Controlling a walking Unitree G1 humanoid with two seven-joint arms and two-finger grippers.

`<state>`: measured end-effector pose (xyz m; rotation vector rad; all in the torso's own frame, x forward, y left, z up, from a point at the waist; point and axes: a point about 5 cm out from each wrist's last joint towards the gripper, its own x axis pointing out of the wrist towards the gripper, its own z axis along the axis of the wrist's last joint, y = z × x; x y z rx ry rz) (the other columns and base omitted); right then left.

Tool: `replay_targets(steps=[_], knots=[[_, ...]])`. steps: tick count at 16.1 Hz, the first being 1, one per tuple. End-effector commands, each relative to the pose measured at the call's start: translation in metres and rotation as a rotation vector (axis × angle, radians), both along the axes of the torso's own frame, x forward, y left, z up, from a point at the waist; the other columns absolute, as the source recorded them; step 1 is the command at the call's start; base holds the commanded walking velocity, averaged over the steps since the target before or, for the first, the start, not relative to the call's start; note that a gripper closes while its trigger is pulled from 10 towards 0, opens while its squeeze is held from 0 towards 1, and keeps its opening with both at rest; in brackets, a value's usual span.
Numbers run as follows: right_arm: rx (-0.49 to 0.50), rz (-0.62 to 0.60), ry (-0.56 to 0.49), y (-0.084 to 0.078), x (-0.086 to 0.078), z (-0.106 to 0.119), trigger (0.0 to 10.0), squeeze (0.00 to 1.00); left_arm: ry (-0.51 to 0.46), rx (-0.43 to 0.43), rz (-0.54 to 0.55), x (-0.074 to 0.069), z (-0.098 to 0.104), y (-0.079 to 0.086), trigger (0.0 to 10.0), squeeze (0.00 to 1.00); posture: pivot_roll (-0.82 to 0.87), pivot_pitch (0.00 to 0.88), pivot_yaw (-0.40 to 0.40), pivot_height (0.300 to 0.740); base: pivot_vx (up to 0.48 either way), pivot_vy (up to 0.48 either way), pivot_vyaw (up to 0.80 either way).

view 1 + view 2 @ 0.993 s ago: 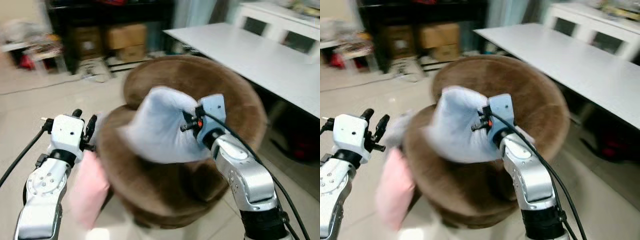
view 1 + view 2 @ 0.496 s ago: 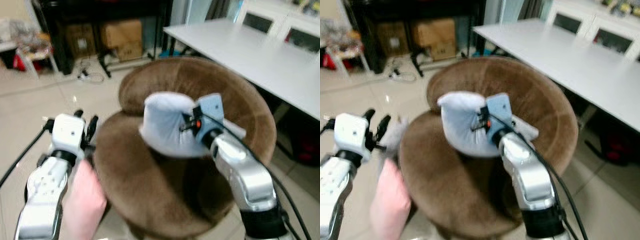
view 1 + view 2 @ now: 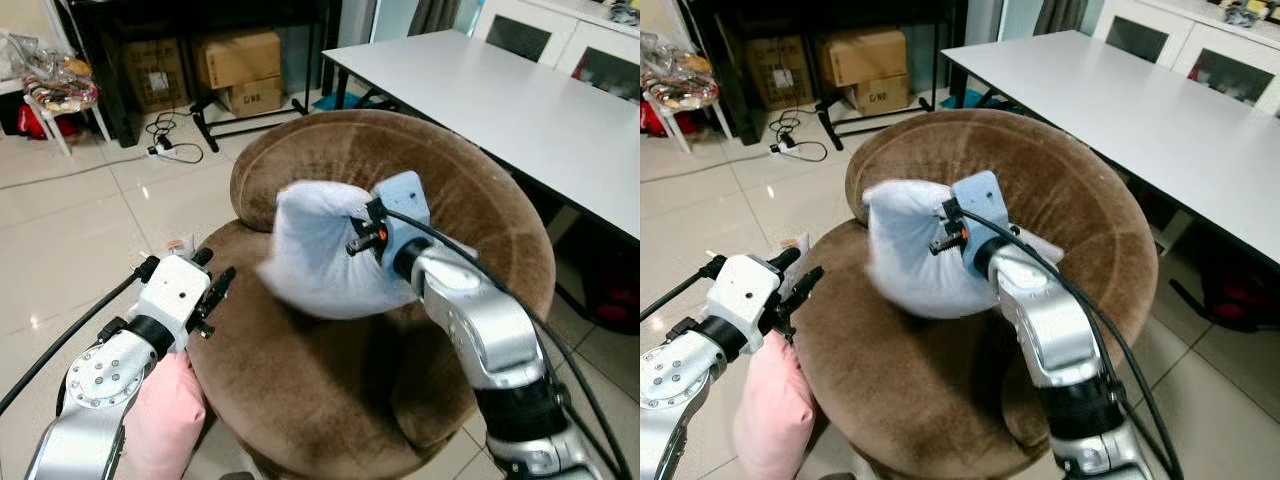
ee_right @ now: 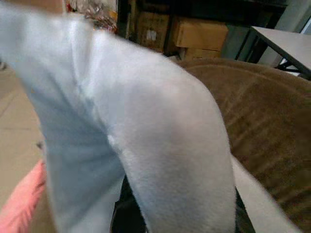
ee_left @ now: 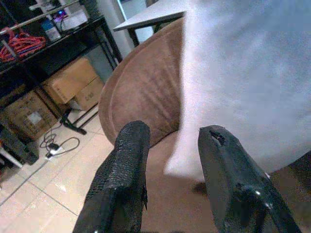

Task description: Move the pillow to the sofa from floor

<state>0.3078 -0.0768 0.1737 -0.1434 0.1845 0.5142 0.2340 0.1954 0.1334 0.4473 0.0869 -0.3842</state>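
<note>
Looking down from the head cameras, you see the right gripper (image 3: 352,238) clamped on the pale blue pillow (image 3: 320,255), which hangs above the seat of the round brown sofa (image 3: 330,390), just in front of its curved backrest at 12 o'clock. The fingers are buried in the fabric, so you cannot see them there. The right wrist view gives you the pillow's bunched cloth close up, with the sofa back behind it, cardboard boxes (image 4: 194,33) at 12 o'clock and a sliver of the pink cushion (image 4: 19,204) at 8 o'clock.

At 8 o'clock of the seat, your left gripper (image 3: 212,290) hovers beside the sofa's rim, above the pink cushion lying on the tiled floor (image 3: 70,210). The left wrist view shows you its two black fingers (image 5: 124,179) spread apart with nothing between them, pointing at the seat and the pillow's underside. A white table (image 3: 500,90) stands at 2 o'clock.
</note>
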Motion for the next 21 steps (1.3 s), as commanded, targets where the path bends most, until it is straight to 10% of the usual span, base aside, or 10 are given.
replay_targets(steps=[1,9,15,21], knots=[[-0.002,0.036,-0.056,0.006,0.001,0.014,10.0,0.00,0.005,0.010,-0.016,0.002,-0.001,-0.001,10.0,0.00,0.01,0.000,-0.055,0.740,0.000,0.000,0.00],[0.062,0.072,0.214,0.021,0.011,0.012,10.0,0.00,0.076,0.014,-0.161,-0.005,-0.007,-0.010,10.0,0.00,0.01,0.000,-0.052,0.740,0.000,0.000,0.00],[0.370,-0.201,0.395,0.006,0.072,0.013,10.0,0.00,0.150,-0.015,-0.237,-0.014,-0.007,-0.010,10.0,0.00,0.04,0.000,-0.070,0.740,0.000,0.000,0.00],[0.472,-0.426,0.489,-0.010,0.091,-0.008,10.0,0.00,0.220,-0.027,-0.283,-0.022,-0.009,-0.007,10.0,0.00,0.07,0.000,-0.079,0.740,0.000,0.000,0.00]])
